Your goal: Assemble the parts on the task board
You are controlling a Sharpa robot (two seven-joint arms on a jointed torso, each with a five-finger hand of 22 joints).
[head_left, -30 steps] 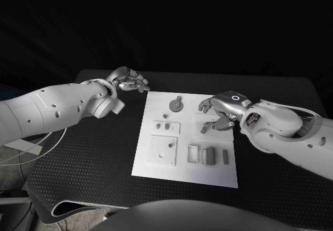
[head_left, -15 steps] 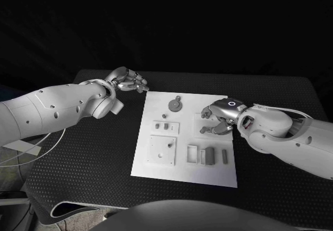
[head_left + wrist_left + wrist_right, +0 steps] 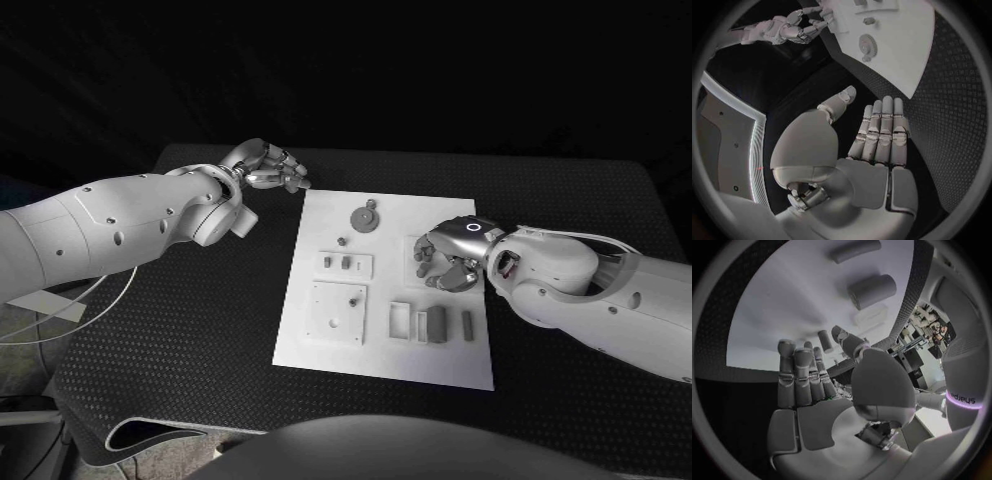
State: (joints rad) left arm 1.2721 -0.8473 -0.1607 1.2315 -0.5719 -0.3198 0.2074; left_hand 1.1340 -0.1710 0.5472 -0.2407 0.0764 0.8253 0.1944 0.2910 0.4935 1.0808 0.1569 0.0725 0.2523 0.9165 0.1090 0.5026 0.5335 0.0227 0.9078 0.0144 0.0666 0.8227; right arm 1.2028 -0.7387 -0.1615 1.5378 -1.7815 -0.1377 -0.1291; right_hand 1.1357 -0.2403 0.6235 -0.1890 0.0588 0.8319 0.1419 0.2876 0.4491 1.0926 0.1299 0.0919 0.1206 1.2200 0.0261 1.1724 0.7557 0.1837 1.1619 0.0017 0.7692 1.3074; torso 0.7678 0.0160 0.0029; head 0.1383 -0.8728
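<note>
Change: right hand [image 3: 450,262] has come down and nearer over the task board's [image 3: 329,350] right side; left hand [image 3: 264,165] unchanged.
Right hand: fingers part curled, holding nothing.
Left hand: off the board's far-left corner, fingers part bent, empty.
Parts: grey gear [image 3: 368,217] far; blocks [image 3: 437,323] near-right.
Room: bare black table [image 3: 173,340] left.
Right wrist view: blocks lie beyond its fingertips [image 3: 786,347].

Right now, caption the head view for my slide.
Right hand hovers over the task board while left hand waits beside it.

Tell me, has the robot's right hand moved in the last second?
Yes. The right hand has slid further in over the task board, toward the robot and the board's middle, with its arm covering more of the board's right edge.
</note>
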